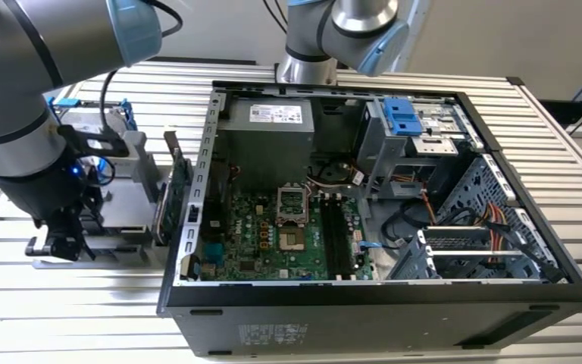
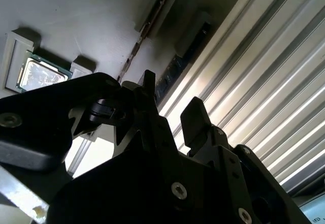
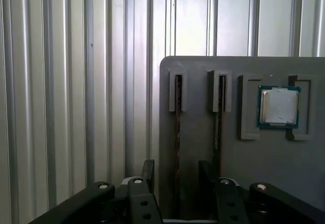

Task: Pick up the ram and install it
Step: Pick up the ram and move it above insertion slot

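Ram (image 3: 177,132) stands on edge in the grey tray (image 3: 274,168) on the slatted surface (image 3: 61,82), end effector (image 3: 175,176) fingers apart above it; I'd descend centred, square to the stick, before closing.

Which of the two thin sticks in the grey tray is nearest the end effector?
The thin dark ram stick farther from the square silver chip: it runs between the open end effector's fingers, the other outside.
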Robot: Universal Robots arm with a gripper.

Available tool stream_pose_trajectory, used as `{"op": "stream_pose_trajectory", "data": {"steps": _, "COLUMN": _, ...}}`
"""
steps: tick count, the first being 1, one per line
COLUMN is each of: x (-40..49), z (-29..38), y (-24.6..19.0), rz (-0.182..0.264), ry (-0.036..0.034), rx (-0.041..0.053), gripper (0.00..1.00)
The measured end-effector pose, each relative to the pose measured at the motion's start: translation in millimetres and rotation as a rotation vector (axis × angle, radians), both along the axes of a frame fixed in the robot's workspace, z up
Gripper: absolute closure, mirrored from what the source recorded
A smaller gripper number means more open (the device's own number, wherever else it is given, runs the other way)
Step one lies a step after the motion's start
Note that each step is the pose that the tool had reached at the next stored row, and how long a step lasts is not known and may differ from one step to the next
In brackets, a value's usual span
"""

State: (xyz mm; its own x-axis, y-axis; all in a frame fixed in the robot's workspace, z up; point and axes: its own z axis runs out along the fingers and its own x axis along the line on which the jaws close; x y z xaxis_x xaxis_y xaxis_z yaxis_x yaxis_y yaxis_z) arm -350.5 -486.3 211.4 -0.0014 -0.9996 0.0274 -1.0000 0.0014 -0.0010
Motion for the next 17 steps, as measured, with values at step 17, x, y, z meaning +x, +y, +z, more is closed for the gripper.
{"op": "stream_pose_trajectory", "data": {"steps": 17, "x": -5.8, "z": -17.9, "y": 5.0, "rz": -0.001, "ry": 0.0002, "rx": -0.0018, "gripper": 0.0}}
